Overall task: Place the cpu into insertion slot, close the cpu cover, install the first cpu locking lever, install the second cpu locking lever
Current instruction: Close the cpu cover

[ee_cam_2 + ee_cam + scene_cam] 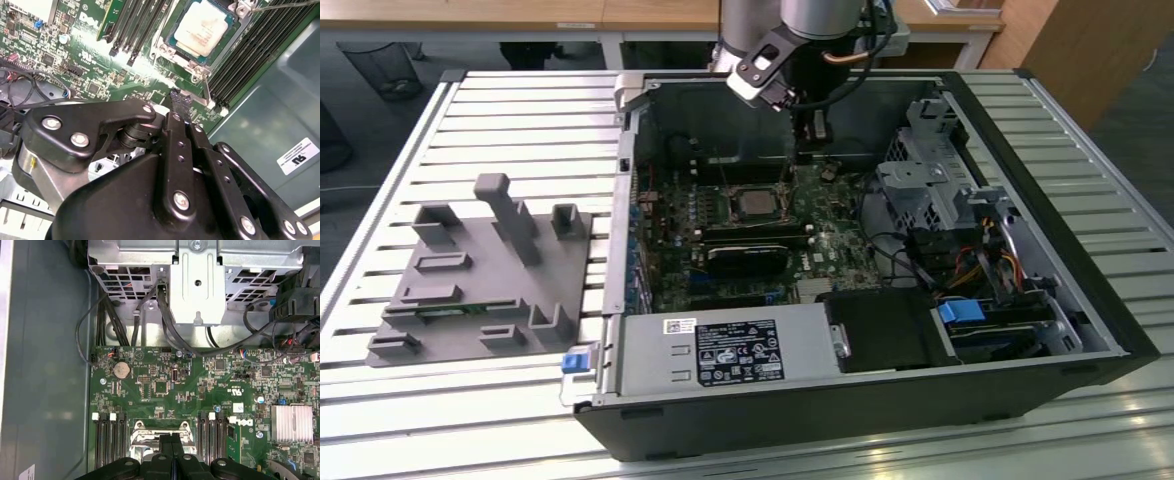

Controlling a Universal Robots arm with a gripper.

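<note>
The cpu [204, 31] shows its silvery-beige face and lies in the insertion slot on the green motherboard [834, 250]. The silver cpu cover [176, 56] frames it. A thin wire locking lever [280, 6] sticks out past one corner of the socket, and another lever [206, 89] runs along the frame's side. My gripper [180, 101] is shut with nothing between its fingers. It hovers over the board a short way from the socket's corner. In the exterior view the gripper [811, 156] hangs just beyond the cpu [754, 203], towards the case's back wall.
The open black case [854, 420] lies on a slatted metal table [494, 110]. A grey fixture block [480, 270] stands on the exterior view's left. Inside are a black heatsink block [747, 256], memory slots [250, 65], a drive cage [195, 285], loose cables [115, 315] and the power supply [727, 352].
</note>
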